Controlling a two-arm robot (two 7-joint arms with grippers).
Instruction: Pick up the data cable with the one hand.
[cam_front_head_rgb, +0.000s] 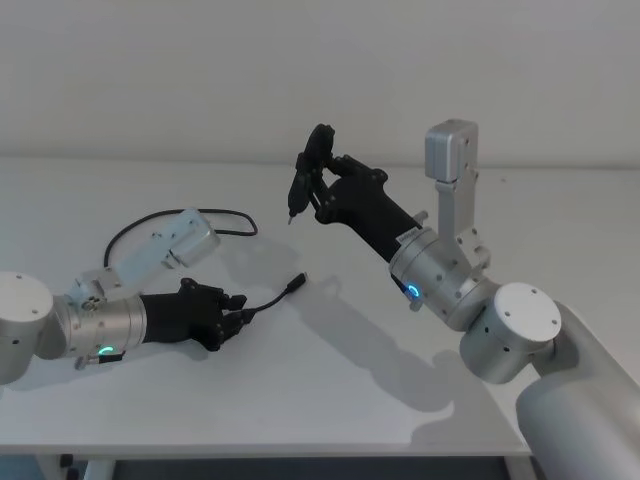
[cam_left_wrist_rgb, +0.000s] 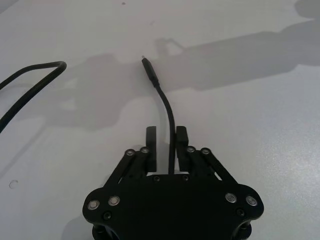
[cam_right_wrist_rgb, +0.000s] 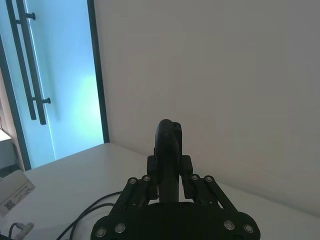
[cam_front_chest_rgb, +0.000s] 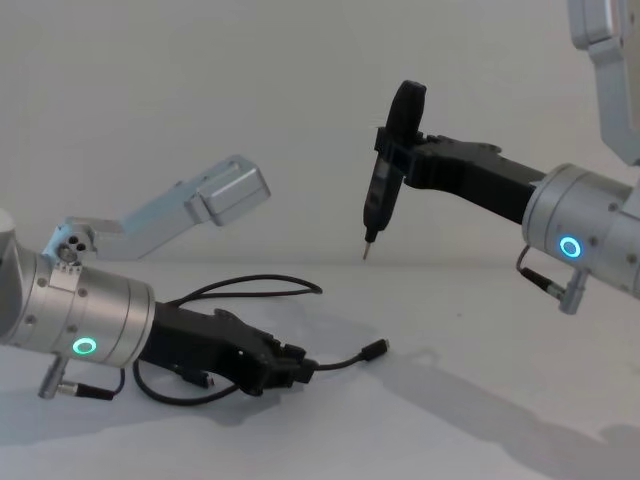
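The data cable lies on the white table, its loose loops behind my left arm and one plug pointing away ahead of the gripper. My left gripper, the one hand with the green ring, is low over the table. The cable runs between its fingers, close to one finger with a gap to the other. The jaws stand narrowly open. My right gripper, on the blue-ringed arm, is raised and shut on a black pin-tipped tool.
A second cable end with a small plug lies under my left forearm. The table's front edge is near. A glass door and a wall stand behind the table.
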